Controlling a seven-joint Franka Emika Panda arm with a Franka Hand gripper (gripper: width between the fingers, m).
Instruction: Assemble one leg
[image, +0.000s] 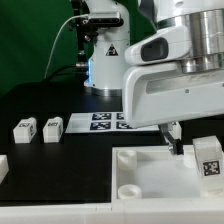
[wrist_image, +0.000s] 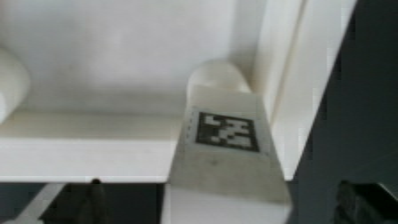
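Observation:
A leg (image: 208, 160), a stubby white block with a black-and-white tag, stands at the right end of the large white tray-like part (image: 150, 186). My gripper (image: 177, 140) hangs low over that part, right at the leg. In the wrist view the same leg (wrist_image: 224, 135) runs between my two dark fingertips (wrist_image: 89, 198), with a gap on each side. My gripper (wrist_image: 226, 195) is open and holds nothing. The tray-like part's white floor and the black table show behind the leg.
Two more tagged legs (image: 25, 129) (image: 52, 127) stand on the black table at the exterior view's left. Another white piece (image: 3, 166) lies at the far left edge. The marker board (image: 104, 122) lies behind, in front of the arm's base.

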